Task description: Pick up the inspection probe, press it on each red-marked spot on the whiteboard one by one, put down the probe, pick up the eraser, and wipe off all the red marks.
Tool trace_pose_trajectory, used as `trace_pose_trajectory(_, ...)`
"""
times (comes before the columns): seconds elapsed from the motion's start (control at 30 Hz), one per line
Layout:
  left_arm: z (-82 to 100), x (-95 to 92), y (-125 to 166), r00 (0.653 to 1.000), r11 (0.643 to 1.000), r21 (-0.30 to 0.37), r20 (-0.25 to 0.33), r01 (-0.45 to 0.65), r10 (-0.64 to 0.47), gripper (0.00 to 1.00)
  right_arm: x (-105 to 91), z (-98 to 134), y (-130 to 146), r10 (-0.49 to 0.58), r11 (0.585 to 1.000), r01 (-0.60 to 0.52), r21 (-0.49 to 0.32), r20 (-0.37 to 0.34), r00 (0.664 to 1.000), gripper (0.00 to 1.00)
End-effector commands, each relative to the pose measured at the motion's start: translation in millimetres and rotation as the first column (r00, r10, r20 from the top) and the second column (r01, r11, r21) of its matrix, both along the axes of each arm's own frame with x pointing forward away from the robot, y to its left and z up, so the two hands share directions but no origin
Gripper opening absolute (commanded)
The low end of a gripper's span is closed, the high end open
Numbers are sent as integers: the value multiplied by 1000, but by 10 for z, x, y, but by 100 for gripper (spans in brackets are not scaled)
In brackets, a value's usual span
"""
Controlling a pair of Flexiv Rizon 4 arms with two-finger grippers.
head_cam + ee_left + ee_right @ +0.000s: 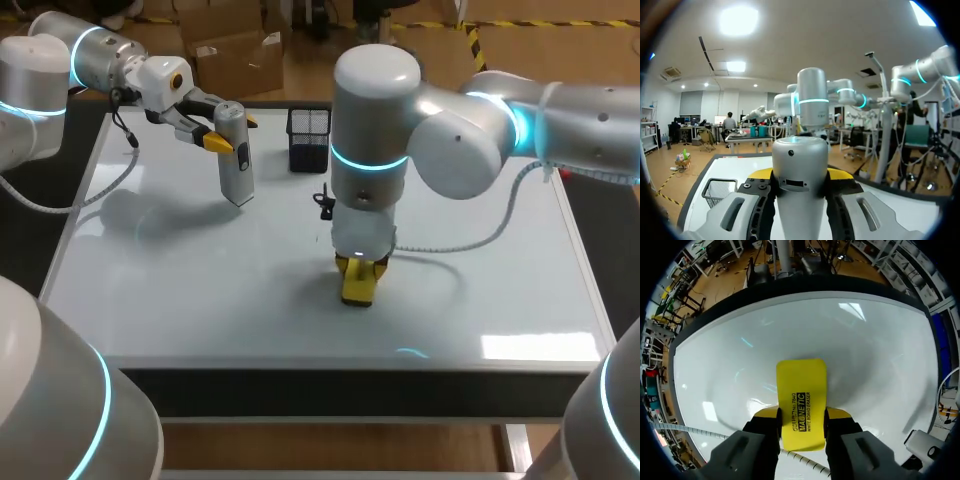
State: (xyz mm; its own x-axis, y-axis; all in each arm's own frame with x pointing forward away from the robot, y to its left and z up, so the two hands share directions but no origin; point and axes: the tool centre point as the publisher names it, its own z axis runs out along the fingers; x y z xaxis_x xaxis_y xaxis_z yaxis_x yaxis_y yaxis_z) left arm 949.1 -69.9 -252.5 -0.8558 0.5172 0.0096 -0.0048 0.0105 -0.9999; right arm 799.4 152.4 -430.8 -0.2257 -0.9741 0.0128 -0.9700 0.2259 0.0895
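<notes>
So from the head view, the left hand (232,132) is clamped on the grey inspection probe (236,165), one yellow-tipped finger on each side. It holds the probe upright above the far left part of the whiteboard (200,290), just beside a black mesh basket (308,138). The right arm reaches to the middle of the desk. The right hand (360,268) points straight down and grips the yellow eraser (358,290), whose lower end sits right at the board. I honestly can't tell if it's touching.

Left wrist view: the probe (800,155) fills the gap between the fingers (760,175), which are snug against both of its sides. The basket (720,190) is off to one side of the hand (800,177).

Right wrist view: the eraser (801,385) sticks out ahead of the hand (801,415), pinched from both sides by the fingers (837,414), with the whiteboard (870,350) spread out beneath.
</notes>
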Motion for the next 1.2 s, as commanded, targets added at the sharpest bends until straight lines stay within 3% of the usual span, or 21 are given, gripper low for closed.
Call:
trace_pose_trajectory(0.03, 19, -1, 2, 1000, 1000, 3, 0, 1, -1, 0, -38, -51, -224, -21, 1000, 21, 1, 13, 1000, 0)
trace_pose_trajectory(0.43, 19, -1, 2, 1000, 1000, 3, 0, 1, -1, 0, -82, 142, -519, -81, 997, 82, -16, 56, 995, 0)
trace_pose_trajectory(1.0, 19, -1, 2, 1000, 1000, 3, 0, 1, -1, 0, 89, 591, -539, 4, 999, -1, -34, 96, 995, 0)
trace_pose_trajectory(1.2, 19, -1, 2, 1000, 1000, 3, 0, 1, -1, 0, 89, 591, -539, 4, 999, -1, -34, 96, 995, 0)
